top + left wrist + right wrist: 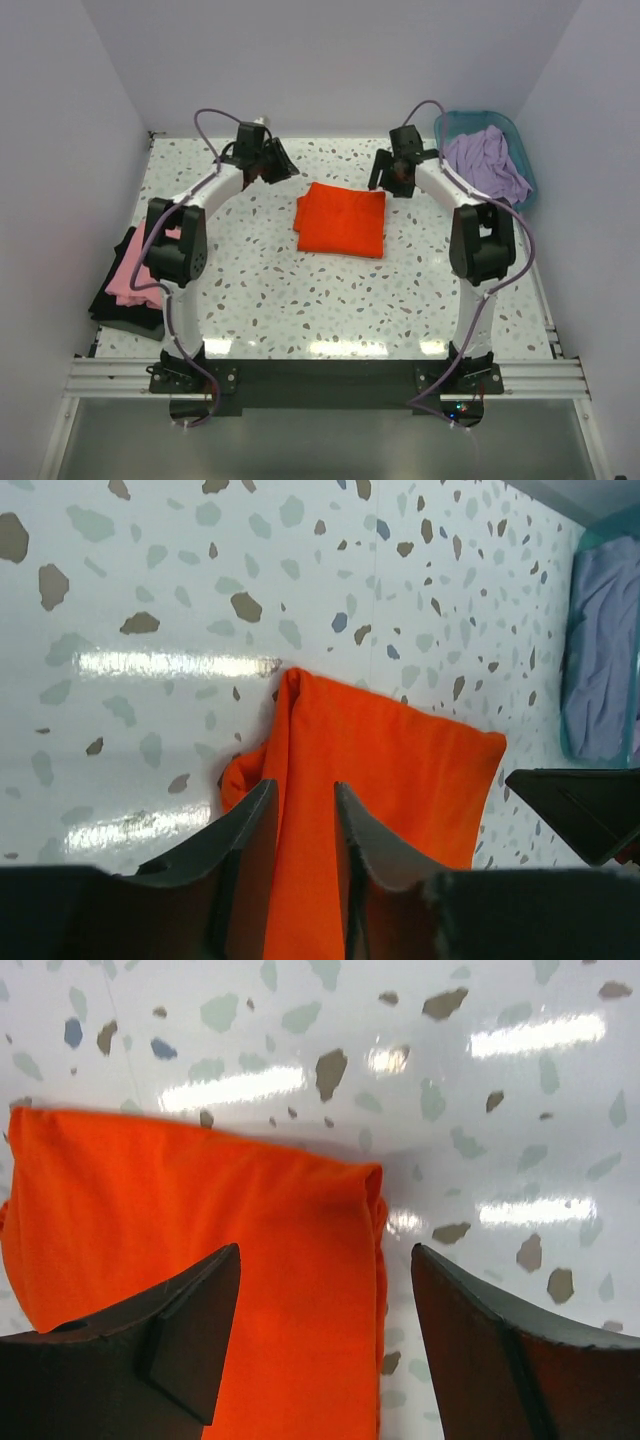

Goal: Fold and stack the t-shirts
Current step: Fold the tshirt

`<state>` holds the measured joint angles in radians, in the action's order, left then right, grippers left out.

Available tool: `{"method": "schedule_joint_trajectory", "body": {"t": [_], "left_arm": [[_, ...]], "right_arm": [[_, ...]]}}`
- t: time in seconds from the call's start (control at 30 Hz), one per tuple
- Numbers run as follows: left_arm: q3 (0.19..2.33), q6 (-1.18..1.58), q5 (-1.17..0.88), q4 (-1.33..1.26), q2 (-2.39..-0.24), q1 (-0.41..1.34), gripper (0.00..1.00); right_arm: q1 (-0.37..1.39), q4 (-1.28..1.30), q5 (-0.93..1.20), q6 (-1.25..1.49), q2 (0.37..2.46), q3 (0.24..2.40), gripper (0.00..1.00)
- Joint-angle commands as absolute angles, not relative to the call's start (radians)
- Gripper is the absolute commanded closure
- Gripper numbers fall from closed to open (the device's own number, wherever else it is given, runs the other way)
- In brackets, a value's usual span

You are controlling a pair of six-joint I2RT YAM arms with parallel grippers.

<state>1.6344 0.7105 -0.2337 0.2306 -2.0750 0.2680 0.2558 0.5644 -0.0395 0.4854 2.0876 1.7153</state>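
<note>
A bright orange t-shirt (340,220) lies folded into a flat rectangle in the middle of the table. My left gripper (276,166) hovers over its far left corner, and in the left wrist view the gripper (305,802) is open a little, with orange cloth (390,770) showing in the gap below. My right gripper (394,178) is above the far right corner. In the right wrist view it (325,1260) stands wide open over the shirt's folded edge (370,1220). A pink t-shirt (135,270) rests on a black one (120,305) at the left edge. A lavender t-shirt (485,160) fills the basket.
The teal plastic basket (470,117) sits in the back right corner and also appears in the left wrist view (575,748). White walls enclose the speckled table (300,300) on three sides. The arm bases stand on the near rail (320,378).
</note>
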Motion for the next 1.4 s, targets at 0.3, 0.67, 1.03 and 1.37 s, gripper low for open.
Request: {"method": "schedule_joint_trajectory", "body": {"t": [0.3,0.67,1.03,1.37], "left_arm": [[1.514,0.695,0.049,0.276,-2.059,0.457,0.94],[1.348,0.793,0.133,0.289,-2.08,0.468,1.0],[1.307,0.767,0.069,0.238,-2.005,0.468,0.94],[1.259,0.712,0.045,0.252,-1.806,0.384,0.37]], "right_arm": [[0.354,0.494,-0.109,0.457,2.064,1.571,0.28],[0.339,0.528,-0.17,0.46,2.069,1.54,0.26],[0.334,0.499,-0.092,0.442,2.002,1.509,0.13],[0.334,0.518,-0.034,0.396,2.065,1.543,0.13]]}}
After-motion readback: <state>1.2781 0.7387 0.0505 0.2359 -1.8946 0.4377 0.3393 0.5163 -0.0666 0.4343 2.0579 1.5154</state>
